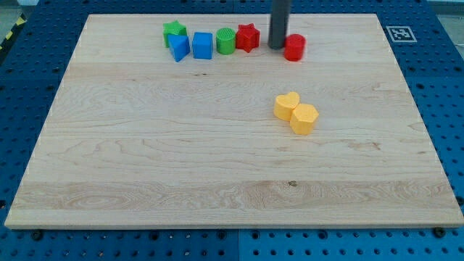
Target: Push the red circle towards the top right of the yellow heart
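The red circle (294,47) sits near the view's top, right of centre. My tip (278,46) stands on the board right at the circle's left side, touching or nearly touching it. The yellow heart (287,106) lies lower down, near the middle right of the board, well below the red circle. A yellow hexagon (304,119) touches the heart at its lower right.
A row of blocks runs along the view's top left of my tip: red star (247,37), green cylinder (226,40), blue cube (202,45), blue block (179,48), green star (174,31). The wooden board (145,159) lies on a blue perforated table.
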Action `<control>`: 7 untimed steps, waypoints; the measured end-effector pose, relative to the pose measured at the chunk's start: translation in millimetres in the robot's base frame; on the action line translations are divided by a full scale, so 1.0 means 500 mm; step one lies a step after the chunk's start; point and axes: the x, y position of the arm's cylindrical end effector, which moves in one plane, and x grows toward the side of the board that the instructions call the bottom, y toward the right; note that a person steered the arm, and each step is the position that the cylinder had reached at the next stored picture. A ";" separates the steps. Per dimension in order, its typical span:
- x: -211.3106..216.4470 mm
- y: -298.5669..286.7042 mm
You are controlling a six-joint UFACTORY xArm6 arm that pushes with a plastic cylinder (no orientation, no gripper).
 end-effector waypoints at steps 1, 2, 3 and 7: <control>0.053 0.102; 0.057 0.148; 0.017 0.143; -0.122 -0.209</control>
